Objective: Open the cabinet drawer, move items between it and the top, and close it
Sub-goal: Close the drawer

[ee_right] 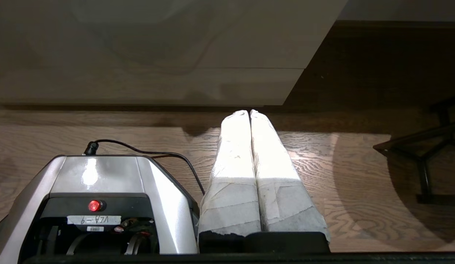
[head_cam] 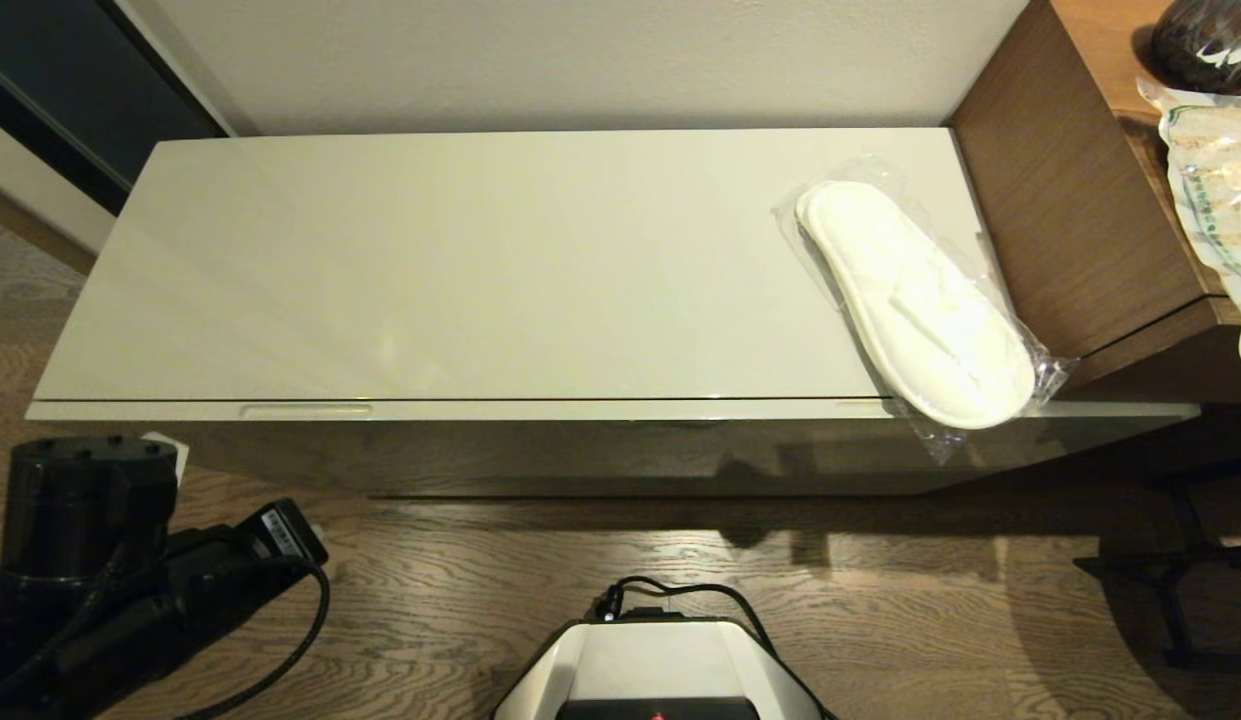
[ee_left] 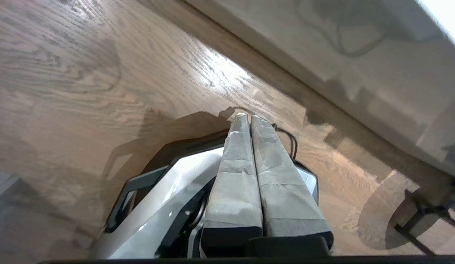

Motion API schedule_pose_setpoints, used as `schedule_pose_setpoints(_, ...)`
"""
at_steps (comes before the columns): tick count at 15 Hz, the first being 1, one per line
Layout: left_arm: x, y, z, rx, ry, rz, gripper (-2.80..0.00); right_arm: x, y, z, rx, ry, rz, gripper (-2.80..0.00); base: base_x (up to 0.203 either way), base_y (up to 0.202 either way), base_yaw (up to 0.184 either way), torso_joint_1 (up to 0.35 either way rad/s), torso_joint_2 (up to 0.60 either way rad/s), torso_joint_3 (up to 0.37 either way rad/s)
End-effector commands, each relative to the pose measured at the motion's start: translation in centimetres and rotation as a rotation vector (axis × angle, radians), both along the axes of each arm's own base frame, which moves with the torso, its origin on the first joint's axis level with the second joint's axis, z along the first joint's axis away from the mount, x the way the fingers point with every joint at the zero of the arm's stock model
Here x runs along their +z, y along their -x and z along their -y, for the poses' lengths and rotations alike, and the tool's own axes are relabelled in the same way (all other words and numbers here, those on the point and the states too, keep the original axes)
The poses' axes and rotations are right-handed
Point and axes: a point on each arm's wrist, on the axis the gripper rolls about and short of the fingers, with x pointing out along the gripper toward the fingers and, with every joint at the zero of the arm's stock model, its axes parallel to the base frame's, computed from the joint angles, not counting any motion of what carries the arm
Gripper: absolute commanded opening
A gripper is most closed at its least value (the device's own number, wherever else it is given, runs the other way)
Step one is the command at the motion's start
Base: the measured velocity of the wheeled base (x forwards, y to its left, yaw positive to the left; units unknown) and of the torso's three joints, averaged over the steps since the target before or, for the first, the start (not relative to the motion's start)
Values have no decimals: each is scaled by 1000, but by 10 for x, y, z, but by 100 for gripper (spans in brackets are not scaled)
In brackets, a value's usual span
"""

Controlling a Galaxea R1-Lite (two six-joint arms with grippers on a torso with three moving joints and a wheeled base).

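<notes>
glossy cabinet, grainy wood floor

top (head_cam: pixel 500 260) is smooth shiny cream, drawer (head_cam: pixel 620 450) front mirror-like; slipper (head_cam: pixel 915 305) soft white cloth in crinkly clear plastic; desk (head_cam: pixel 1070 200) matt brown wood.

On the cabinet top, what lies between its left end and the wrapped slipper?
Nothing: in the head view the top is bare glossy panel all the way to the wrapped slipper at its right end.

Top (head_cam: pixel 460 270): before me, against the wall.
Slipper (head_cam: pixel 915 305): on its right end, overhanging the front edge.
Desk (head_cam: pixel 1080 200): right of it, touching.
Drawer (head_cam: pixel 620 409): under the top.
</notes>
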Motion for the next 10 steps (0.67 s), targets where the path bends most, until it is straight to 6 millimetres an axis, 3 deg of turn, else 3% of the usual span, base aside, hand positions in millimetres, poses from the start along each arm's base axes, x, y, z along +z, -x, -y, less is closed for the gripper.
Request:
schedule_pose_setpoints(1,5,9,-2,-2,1,9,-280,0,0,0,0,0,-3,-280,0,0,0,0,0,0)
schedule_pose_setpoints(6,16,58,-11,-93,-90,41,-280,0,0,0,0,0,-3,-280,0,0,0,0,0,0)
schedule_pose_setpoints(10,10,135,-39,-83,-225,160,-280,0,0,0,0,0,-3,-280,0,0,0,0,0,0)
